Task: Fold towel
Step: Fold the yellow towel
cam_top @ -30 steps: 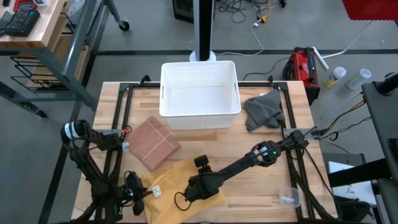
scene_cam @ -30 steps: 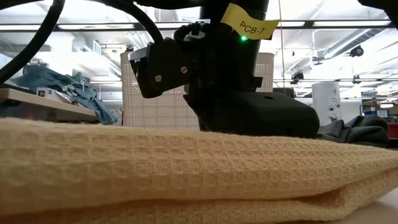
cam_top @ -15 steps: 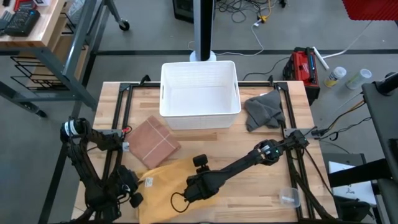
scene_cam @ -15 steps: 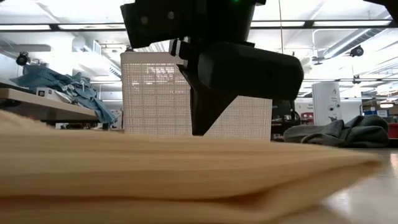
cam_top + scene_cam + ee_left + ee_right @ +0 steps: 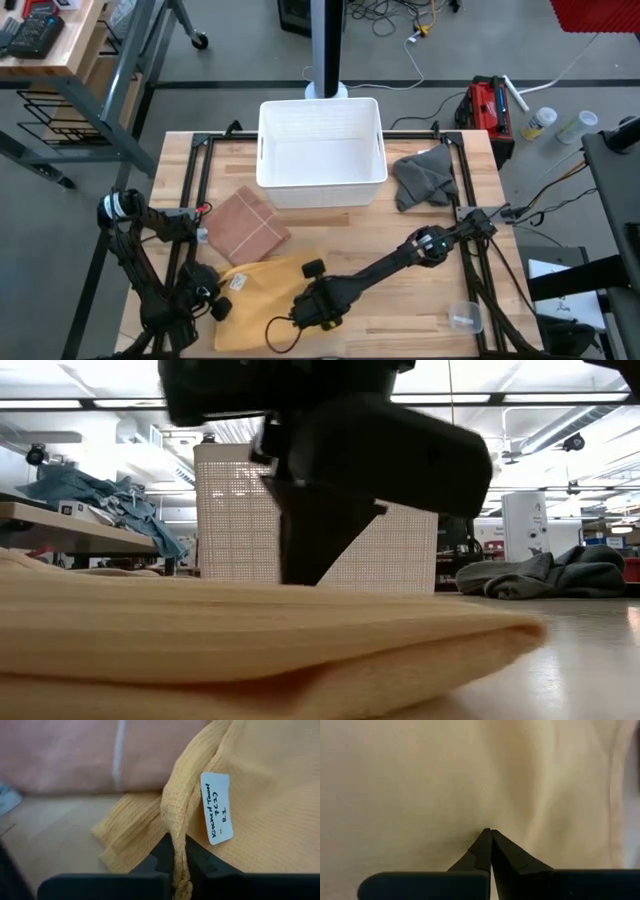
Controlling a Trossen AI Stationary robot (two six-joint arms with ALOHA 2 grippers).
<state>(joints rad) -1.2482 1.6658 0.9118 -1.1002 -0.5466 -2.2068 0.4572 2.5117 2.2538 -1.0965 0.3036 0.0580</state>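
The yellow towel (image 5: 262, 283) lies at the counter's (image 5: 420, 240) near edge; the left gripper (image 5: 218, 308) pinches its left hem, the right gripper (image 5: 312, 312), fingers together, presses its middle.

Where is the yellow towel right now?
In the high view the yellow towel lies at the table's near edge, left of centre, just below the folded pink cloth, between the left gripper and the right gripper.

Robotics lab, workbench (image 5: 40, 35), floor cables (image 5: 400, 20), ceiling strip lights (image 5: 520, 400)
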